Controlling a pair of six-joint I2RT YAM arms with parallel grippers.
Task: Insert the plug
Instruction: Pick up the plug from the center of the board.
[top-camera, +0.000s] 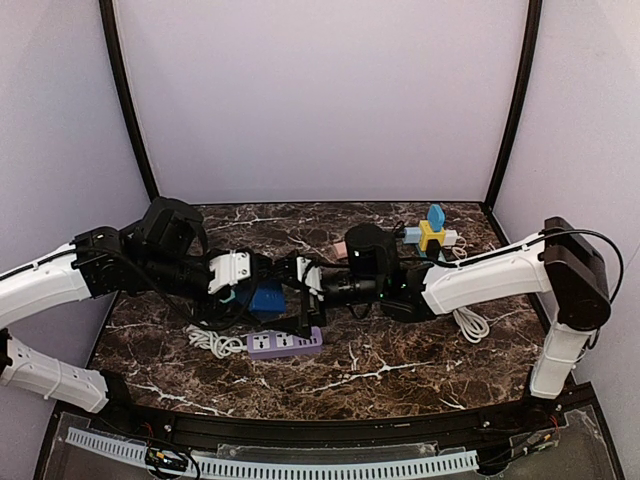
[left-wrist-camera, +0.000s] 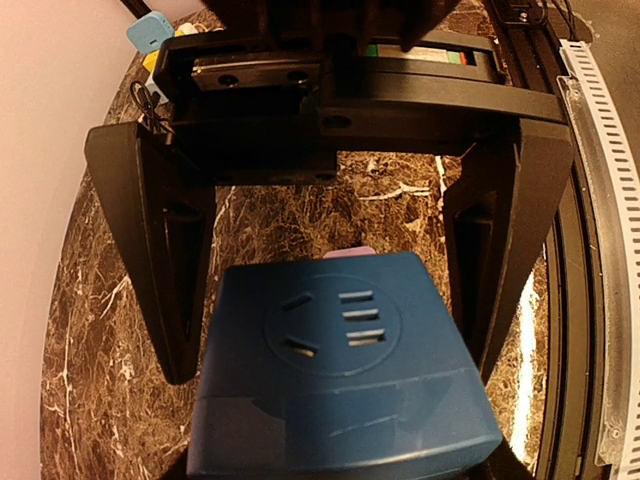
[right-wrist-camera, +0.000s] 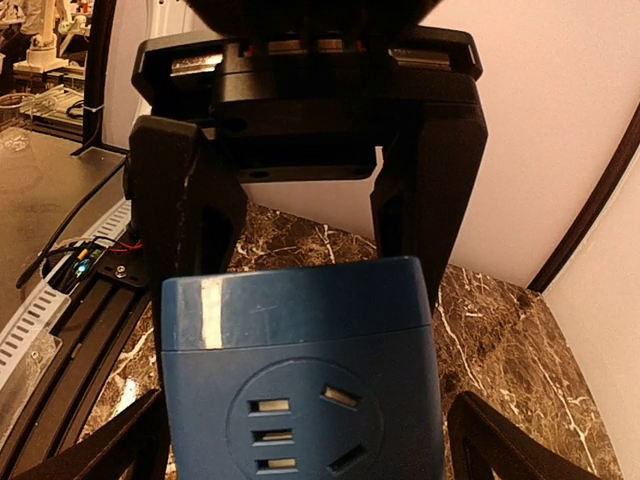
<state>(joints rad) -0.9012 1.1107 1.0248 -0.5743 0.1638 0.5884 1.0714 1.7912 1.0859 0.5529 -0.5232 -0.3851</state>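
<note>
The plug is a dark blue cube adapter (top-camera: 266, 298) with socket slots on its faces; its prongs are hidden. It hangs above the marble table (top-camera: 400, 370), just over the lilac power strip (top-camera: 285, 343). My right gripper (top-camera: 258, 294) is shut on the cube (left-wrist-camera: 340, 380), and its fingers (right-wrist-camera: 188, 205) clamp the cube's far end in the left wrist view. My left gripper (top-camera: 296, 297) faces it, open wide, and its fingers (left-wrist-camera: 155, 250) straddle the cube (right-wrist-camera: 300, 370) with gaps on both sides. A sliver of the strip (left-wrist-camera: 348, 253) shows behind the cube.
A coiled white cable (top-camera: 210, 342) runs from the strip's left end. Blue, yellow and white adapter blocks (top-camera: 432, 232) stand at the back right, with a pink object (top-camera: 340, 246) nearby. Another white cable (top-camera: 468, 322) lies under the right arm. A slotted cable duct (top-camera: 300, 465) lines the near edge.
</note>
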